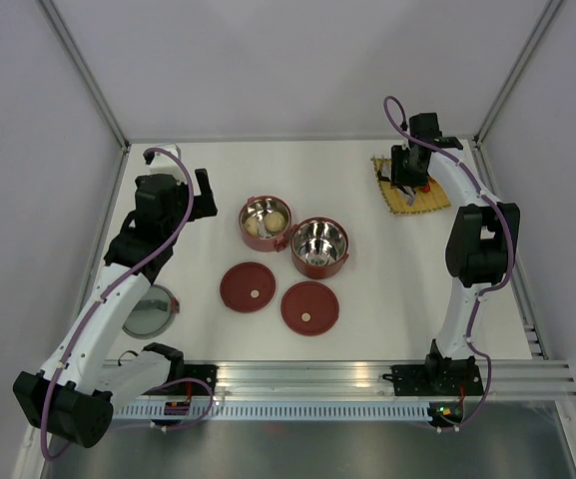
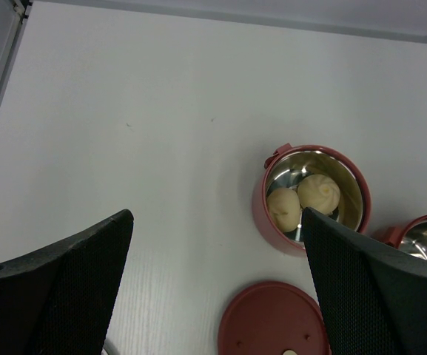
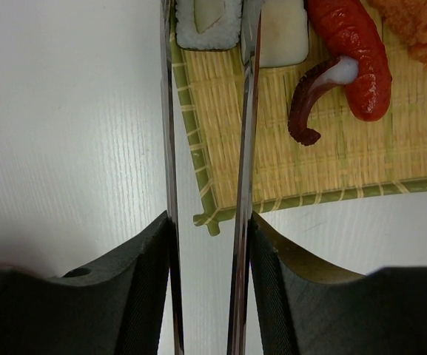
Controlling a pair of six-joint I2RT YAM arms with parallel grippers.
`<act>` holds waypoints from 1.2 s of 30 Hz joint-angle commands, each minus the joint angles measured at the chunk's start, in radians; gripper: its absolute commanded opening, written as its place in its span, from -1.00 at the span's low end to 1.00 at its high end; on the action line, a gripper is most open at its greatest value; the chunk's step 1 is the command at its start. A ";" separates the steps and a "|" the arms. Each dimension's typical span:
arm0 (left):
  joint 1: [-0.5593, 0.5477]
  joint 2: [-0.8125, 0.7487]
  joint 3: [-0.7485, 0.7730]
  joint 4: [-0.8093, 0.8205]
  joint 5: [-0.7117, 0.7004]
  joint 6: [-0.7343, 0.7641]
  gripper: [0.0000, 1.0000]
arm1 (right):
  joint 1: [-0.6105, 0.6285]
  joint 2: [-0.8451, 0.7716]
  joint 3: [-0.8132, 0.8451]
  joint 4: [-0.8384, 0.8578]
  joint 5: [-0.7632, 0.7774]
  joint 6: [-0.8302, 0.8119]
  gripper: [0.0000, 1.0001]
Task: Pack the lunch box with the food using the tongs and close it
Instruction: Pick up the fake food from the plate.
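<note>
The right gripper (image 3: 209,222) is nearest, its jaws clamped on both arms of the slim silver metal tongs (image 3: 243,133). The tong tips stand on either side of a white rice roll (image 3: 207,22) at 12 o'clock, on the yellow woven mat (image 3: 331,170). The left gripper (image 2: 217,218) hangs wide apart. The round dark-red steel-lined bowl (image 2: 260,203) with two pale beige balls (image 2: 320,192) lies at 3 o'clock in its view.
</note>
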 commanded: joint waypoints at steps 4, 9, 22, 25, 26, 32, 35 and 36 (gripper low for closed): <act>0.004 0.000 0.022 0.014 0.017 -0.013 0.99 | 0.001 0.005 0.029 -0.034 -0.022 -0.038 0.07; 0.002 -0.002 0.022 0.014 0.017 -0.013 0.99 | -0.001 0.025 0.042 -0.039 -0.034 -0.040 0.07; 0.002 -0.006 0.022 0.013 0.013 -0.010 0.99 | 0.002 0.005 0.069 -0.048 -0.031 -0.029 -0.44; 0.004 -0.011 0.020 0.013 0.013 -0.010 0.99 | 0.004 -0.009 0.088 -0.052 -0.032 -0.021 -0.49; 0.004 -0.012 0.022 0.016 0.013 -0.010 0.99 | 0.004 -0.015 0.092 -0.054 -0.032 -0.021 -0.50; 0.004 -0.022 0.023 0.014 0.014 -0.010 0.99 | 0.004 -0.068 0.092 -0.066 -0.014 -0.004 -0.56; 0.002 -0.029 0.022 0.016 0.007 -0.010 0.99 | 0.004 -0.107 0.060 -0.063 0.003 0.006 -0.60; 0.004 -0.029 0.020 0.014 0.005 -0.008 0.99 | 0.004 -0.130 0.049 -0.057 0.007 0.010 -0.60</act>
